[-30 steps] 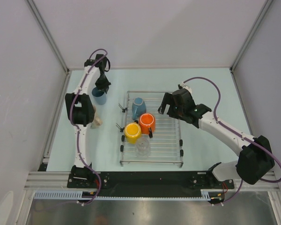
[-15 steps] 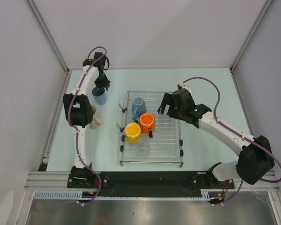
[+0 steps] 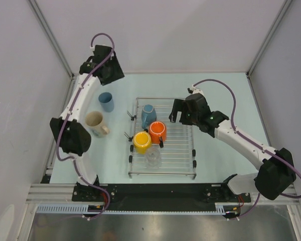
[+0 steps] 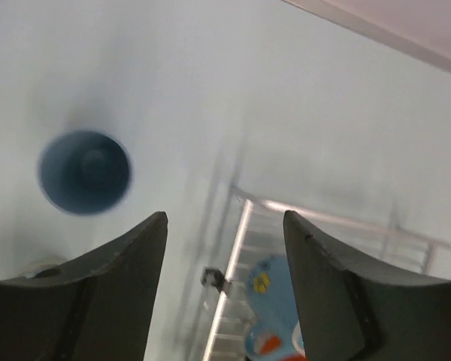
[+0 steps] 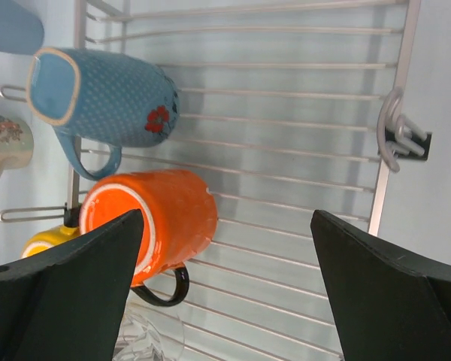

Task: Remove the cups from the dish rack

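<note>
The dish rack [image 3: 178,150] holds a light blue mug [image 3: 148,115], an orange mug [image 3: 157,132], a yellow cup [image 3: 141,141] and a clear glass [image 3: 153,158]. A blue cup [image 3: 106,102] and a beige cup [image 3: 95,123] stand on the table left of the rack. My left gripper [image 3: 109,70] hangs open and empty, high above and behind the blue cup [image 4: 84,171]. My right gripper [image 5: 227,218] hovers open over the rack's bars, just right of the orange mug [image 5: 158,218] and the light blue mug [image 5: 105,94].
The table is walled in by grey panels on the left, back and right. The rack's right rail carries a black-footed clip [image 5: 402,135]. My left arm's elbow [image 3: 70,136] juts out over the table's left edge.
My left gripper has opened, let go of the blue cup on the table, and risen up and back from it. The right arm has barely moved.
</note>
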### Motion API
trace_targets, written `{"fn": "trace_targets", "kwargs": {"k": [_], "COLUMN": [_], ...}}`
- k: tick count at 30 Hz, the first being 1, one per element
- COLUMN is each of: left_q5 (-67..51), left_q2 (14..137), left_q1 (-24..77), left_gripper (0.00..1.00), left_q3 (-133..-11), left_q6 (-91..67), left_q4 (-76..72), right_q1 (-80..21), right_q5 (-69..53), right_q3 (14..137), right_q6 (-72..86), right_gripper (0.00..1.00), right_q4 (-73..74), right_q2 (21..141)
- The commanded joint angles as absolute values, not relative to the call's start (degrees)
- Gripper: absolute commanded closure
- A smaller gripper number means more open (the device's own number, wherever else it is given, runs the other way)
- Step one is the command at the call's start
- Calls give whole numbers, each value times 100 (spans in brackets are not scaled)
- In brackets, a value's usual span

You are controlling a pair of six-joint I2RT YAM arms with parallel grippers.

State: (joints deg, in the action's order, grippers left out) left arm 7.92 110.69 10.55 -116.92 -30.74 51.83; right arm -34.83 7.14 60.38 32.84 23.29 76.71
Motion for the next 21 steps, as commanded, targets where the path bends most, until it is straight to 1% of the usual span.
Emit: {"fn": "trace_targets", "kwargs": {"k": [1, 4, 6, 7, 9, 10, 11, 12, 14, 21], "left_q5": [957, 984, 1037, 1115, 1528, 1834, 2472, 2783, 3188, 3471], "left_q2": [9723, 8916, 8527, 8186, 7859, 7692, 7395, 7218, 6814, 5890], "left_q1": [2045, 2443, 2610, 2758, 2926, 3170, 3321, 3575, 3700, 3885], "left_gripper": [24, 19, 18, 18, 18, 18, 17, 17, 16, 16], "left_q3": [-10593, -9469, -8741, -8519, -7993, -7859, -7727, -7499, -7322, -6655], "left_q6": [-2488, -2548, -2689, -2724, -2768, -2742, -2699, -2655, -2689, -3023], "left_q4": [4036, 3376, 3094, 3050, 2997, 2988, 3023, 3058, 3216, 3595], "right_q1": [-3542, -3586, -3621, -3673, -3779, -3910, -3989, -4051, -4244, -4570], "right_q5": [1194, 1345, 1240, 1117, 1099, 1168, 1204, 1274, 1467, 1617], "right_q3": [6565, 6566, 6696, 6828, 7300, 7425, 7557, 7637, 7883, 8595], "right_q6": [2804, 2795, 2734, 2690, 2567, 2532, 2479, 2392, 2321, 2110], "right_gripper": [0, 0, 0, 0, 0, 0, 0, 0, 0, 0], "right_q4": [2197, 1952, 1837, 1880, 2108, 2162, 2171, 2136, 2101, 2250], "right_q2": [7523, 7559, 7637, 7864, 8155, 8295, 8558, 8665, 8989, 10017]}}
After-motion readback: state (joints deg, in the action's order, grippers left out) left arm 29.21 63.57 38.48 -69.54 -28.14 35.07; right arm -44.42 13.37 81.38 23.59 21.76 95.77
